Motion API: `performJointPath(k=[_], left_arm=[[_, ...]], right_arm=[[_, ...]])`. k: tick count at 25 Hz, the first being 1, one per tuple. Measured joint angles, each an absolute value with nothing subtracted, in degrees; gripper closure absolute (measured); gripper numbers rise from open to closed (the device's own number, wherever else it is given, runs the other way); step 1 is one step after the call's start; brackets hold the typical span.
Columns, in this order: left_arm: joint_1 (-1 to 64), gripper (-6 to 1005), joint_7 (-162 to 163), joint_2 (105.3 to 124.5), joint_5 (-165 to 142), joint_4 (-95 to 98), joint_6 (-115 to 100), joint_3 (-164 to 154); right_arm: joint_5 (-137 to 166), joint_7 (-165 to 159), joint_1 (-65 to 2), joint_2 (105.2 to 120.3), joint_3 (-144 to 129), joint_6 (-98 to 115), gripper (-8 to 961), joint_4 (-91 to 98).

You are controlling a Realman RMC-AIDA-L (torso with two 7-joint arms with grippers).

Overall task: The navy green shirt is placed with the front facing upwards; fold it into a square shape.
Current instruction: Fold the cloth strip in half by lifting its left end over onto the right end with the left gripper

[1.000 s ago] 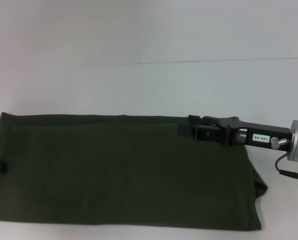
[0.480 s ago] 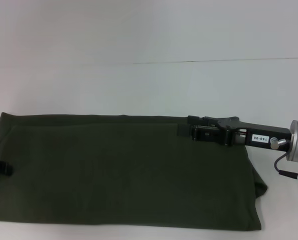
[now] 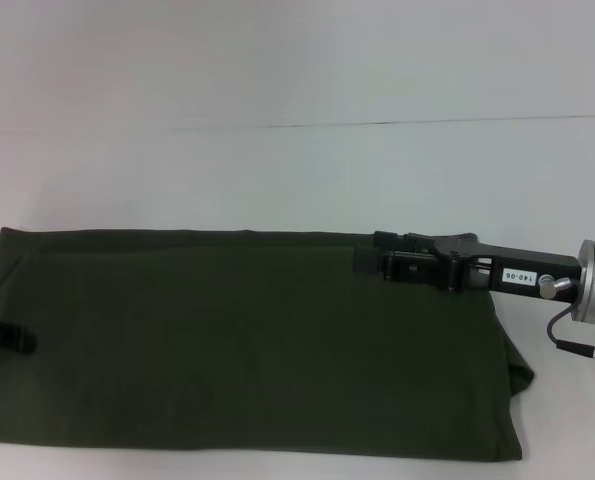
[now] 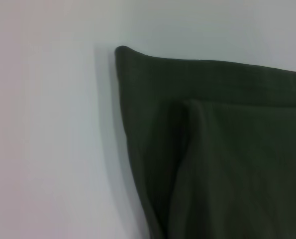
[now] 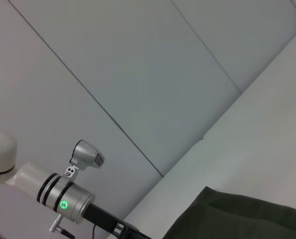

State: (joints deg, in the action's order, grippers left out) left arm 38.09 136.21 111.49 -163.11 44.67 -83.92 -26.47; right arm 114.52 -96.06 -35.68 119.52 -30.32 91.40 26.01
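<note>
Lying long side to side across the bench [image 3: 277, 170], shirt [image 3: 247, 340] already folded to a band, right tool [image 3: 369, 258] at its far right corner, grip unclear, left tool [image 3: 2, 335] barely showing at the left end.

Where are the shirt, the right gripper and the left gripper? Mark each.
shirt [image 3: 247, 340], head view, middle of the cloth.
right gripper [image 3: 369, 258], head view, its fingertips.
left gripper [image 3: 12, 338], head view, dark tip.

White table [image 3: 277, 170] (navy green shirt [image 3: 247, 340] flat on top)
</note>
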Motion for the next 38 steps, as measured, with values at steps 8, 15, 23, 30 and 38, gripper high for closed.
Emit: performJointPath(k=[8,15,23,30,38], left_arm=[[38.42,231,136.61,111.40,-162.94,44.09,-84.28,-26.17],[38.44,240,137.39,111.26,-162.87,44.09,-84.95,-25.85],[39.17,251,137.56,110.99,-161.56,42.64,-85.99,-25.83],[39.87,333,137.59,110.80,-160.81,41.57,-85.90,-25.79],[39.65,662,137.40,110.74,-160.15,41.73,-85.68,-25.57]], right_arm=[[114.52,-96.06,-35.50,119.52,-30.89,91.40,8,26.01],[114.52,-96.06,-35.44,119.52,-31.11,91.40,9,25.96],[114.52,-96.06,-35.42,119.52,-31.12,91.41,8,25.92],[114.52,-96.06,-35.30,119.52,-31.12,91.41,8,25.92],[114.52,-96.06,-35.16,119.43,-31.11,91.41,9,25.93]])
